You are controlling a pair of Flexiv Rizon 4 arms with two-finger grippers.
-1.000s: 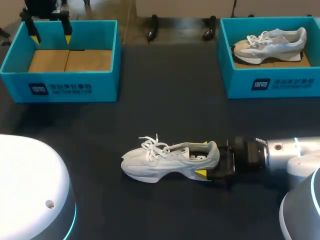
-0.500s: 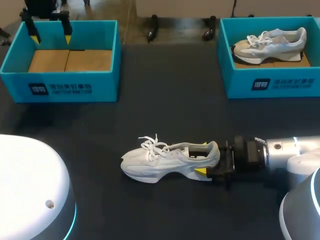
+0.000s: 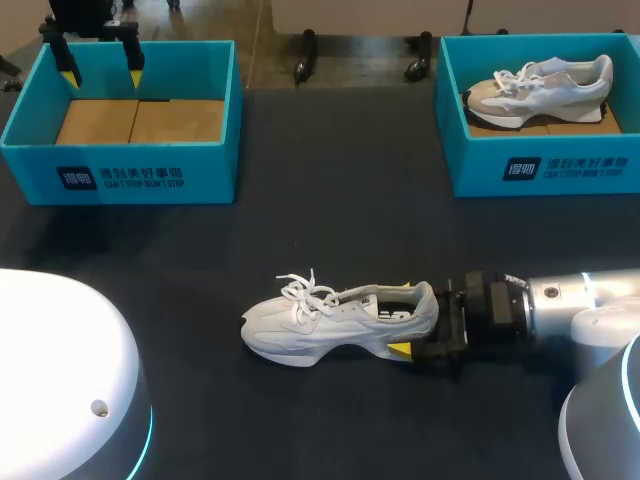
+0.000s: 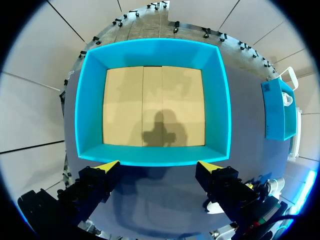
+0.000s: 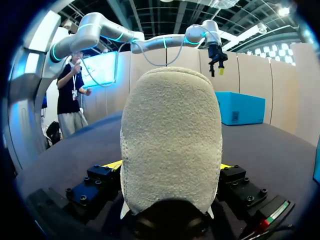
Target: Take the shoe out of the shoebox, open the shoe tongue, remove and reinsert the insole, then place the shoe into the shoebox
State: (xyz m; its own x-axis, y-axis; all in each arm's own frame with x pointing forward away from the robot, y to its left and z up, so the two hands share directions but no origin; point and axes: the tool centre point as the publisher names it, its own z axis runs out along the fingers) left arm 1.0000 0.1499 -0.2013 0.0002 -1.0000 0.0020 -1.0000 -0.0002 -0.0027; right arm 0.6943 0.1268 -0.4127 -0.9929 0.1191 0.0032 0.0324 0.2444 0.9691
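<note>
At the middle of the surface (image 3: 330,200) lies the white sneaker (image 3: 340,320), out of any box and resting on its sole, toe toward the robot's left and heel toward the right arm (image 3: 560,305). That arm's jaws stand around the heel, one yellow tip on each side and both open, so they are not holding the sneaker. From the right wrist view the heel fills the space between them. The laces (image 3: 300,290) sit loose and bunched over the tongue (image 3: 335,299); the insole can be made out.

Taking the shoe out looks done, and opening the tongue seems to be the step in hand, with the right jaws open around the heel. The next move probably calls for the left arm (image 3: 90,15) to leave its place above the far left shoebox (image 3: 120,178), where its jaws hang wide apart with nothing in them. It would need to come down over the laces and draw the tongue forward without dragging the shoe out from between the right arm's jaws.

Counted: two sneakers, one on the surface and a second sneaker (image 3: 540,88) inside the far right shoebox (image 3: 545,170). There are two turquoise shoeboxes, the left one holding only its brown cardboard floor, and two arms.
</note>
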